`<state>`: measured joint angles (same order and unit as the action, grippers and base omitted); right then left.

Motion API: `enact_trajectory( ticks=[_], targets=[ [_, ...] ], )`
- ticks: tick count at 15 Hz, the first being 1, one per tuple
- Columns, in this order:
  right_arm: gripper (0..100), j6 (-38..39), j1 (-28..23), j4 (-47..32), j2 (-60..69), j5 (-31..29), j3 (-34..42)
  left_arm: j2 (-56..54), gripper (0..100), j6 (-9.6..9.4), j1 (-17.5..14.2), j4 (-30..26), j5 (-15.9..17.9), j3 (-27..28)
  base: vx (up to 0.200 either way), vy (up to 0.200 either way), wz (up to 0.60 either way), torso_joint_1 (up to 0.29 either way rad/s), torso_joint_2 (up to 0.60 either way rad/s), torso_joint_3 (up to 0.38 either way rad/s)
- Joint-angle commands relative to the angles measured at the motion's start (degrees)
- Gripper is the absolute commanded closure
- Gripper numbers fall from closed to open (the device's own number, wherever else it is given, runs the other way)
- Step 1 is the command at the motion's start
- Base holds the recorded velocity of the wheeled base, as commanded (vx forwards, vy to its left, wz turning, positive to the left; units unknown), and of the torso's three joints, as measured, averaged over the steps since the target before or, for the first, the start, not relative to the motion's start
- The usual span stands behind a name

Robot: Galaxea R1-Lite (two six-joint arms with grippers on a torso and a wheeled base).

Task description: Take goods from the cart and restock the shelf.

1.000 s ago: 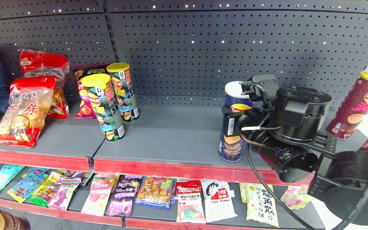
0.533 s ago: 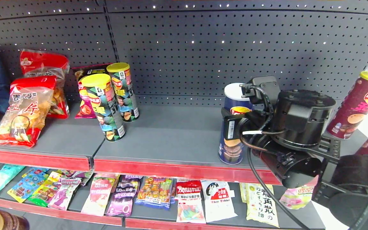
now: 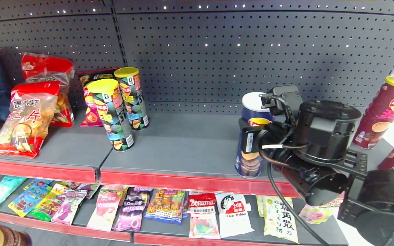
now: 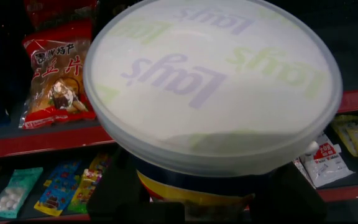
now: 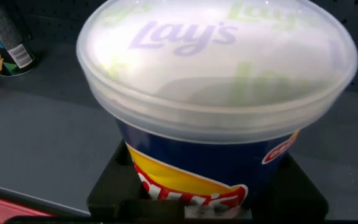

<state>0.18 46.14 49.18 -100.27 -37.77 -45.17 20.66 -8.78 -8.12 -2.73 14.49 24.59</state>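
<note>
Placing step, by the look of it: bring the dark-blue cardboard chip can with a translucent white plastic lid (image 3: 250,160) straight down and upright onto the grey metal shelf board (image 3: 183,147), and loosen the grip only after flat contact of the base. Stands very near the red front strip (image 3: 190,181) of the board, so better to push a little deeper toward the perforated back panel (image 3: 217,61) before letting go; otherwise a risk of tipping forward over the edge. Cannot tell about contact between base and board: perhaps touching, perhaps just above. Enough free room on both sides: well apart from the maroon chip can with a yellow lid (image 3: 381,116) on the right and from the two patterned chip cans with yellow lids (image 3: 109,114) on the left. After opening, draw back straight and level, without brushing such a tall, light tube. As for the right gripper (image 3: 255,135): clamped on the blue can at about mid-height, one black finger on each side, spread just to the width of the tube, with the same grasp visible under the lid in the right wrist view. As for the left gripper (image 4: 210,205): closed in the same way around a second chip can with a white lid (image 4: 213,81) and a navy-and-yellow body, held low in front of the shelves, away from the board. Best to hold that one quiet until release of the first.
</note>
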Motion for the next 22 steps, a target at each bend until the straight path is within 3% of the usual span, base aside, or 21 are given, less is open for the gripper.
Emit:
enact_trajectory(
  ticks=[1, 18, 19, 22],
  targets=[
    [100, 0.1, 0.1, 0.0, 0.1, 0.0, -0.1, 0.1, 100, -0.01, -0.1, -0.1, 0.0, 0.0, 0.000, 0.000, 0.00, 0.000, 0.00, 0.000],
    [100, 0.8, 1.8, -0.1, -0.3, -0.7, 0.5, -0.9, 100, 0.08, -0.1, -0.1, 0.0, -0.1, 0.000, 0.000, 0.00, 0.000, 0.00, 0.000],
    [0, 0.8, 1.8, -0.1, -0.3, -0.9, 0.7, -0.9, 100, 0.08, -0.1, -0.1, 0.0, -0.1, 0.000, 0.000, 0.00, 0.000, 0.00, 0.000],
    [0, 0.9, 1.8, -0.1, 0.0, -0.9, 0.6, -0.9, 100, 0.08, -0.1, -0.1, 0.0, -0.3, 0.000, 0.000, 0.00, 0.000, 0.00, 0.000]
  ],
)
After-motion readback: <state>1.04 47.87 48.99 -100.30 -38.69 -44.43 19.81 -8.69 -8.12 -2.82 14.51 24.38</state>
